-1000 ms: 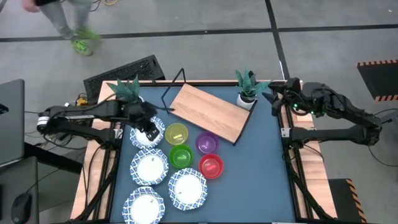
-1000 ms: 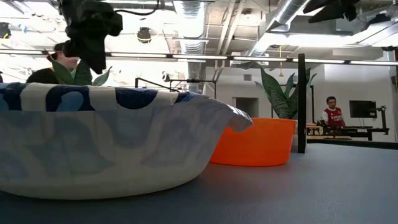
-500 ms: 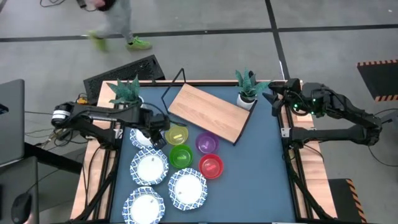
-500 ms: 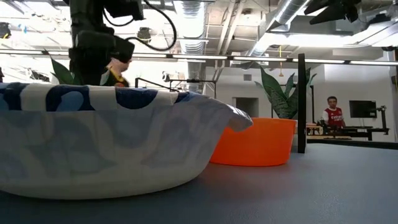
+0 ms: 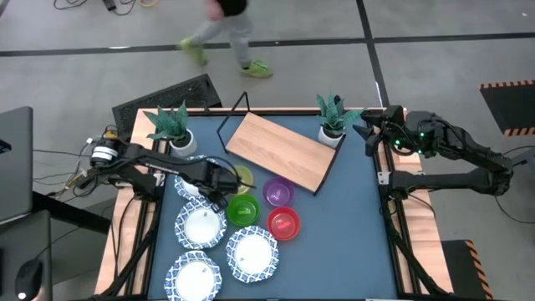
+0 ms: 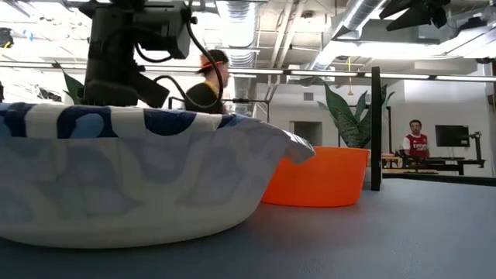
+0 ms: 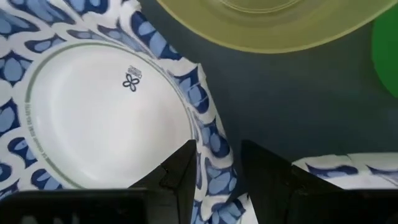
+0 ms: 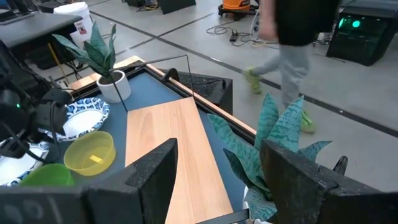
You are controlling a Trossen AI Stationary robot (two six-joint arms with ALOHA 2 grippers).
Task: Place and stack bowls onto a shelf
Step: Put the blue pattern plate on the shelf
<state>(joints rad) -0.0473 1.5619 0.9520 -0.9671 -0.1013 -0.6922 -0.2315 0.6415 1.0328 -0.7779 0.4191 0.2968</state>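
Bowls crowd the table's near-left part from above, the shelf (image 5: 280, 150) slanting at its far edge, right gripper (image 5: 368, 127) parked spread wide by the far-right corner. Left wrist view: left gripper (image 7: 217, 171) is part open about a blue-rimmed bowl's rim (yellow bowl (image 7: 267, 22) just beyond).

Around my blue surface (image 5: 351, 217) lies a grey concrete floor (image 5: 276, 58) crossed by dark lines. A person (image 5: 230, 33) walks past behind it. Overhead I see exposed ducts and pipes (image 6: 353, 19); a second person (image 6: 416, 139) stands by a distant monitor (image 6: 451, 136).
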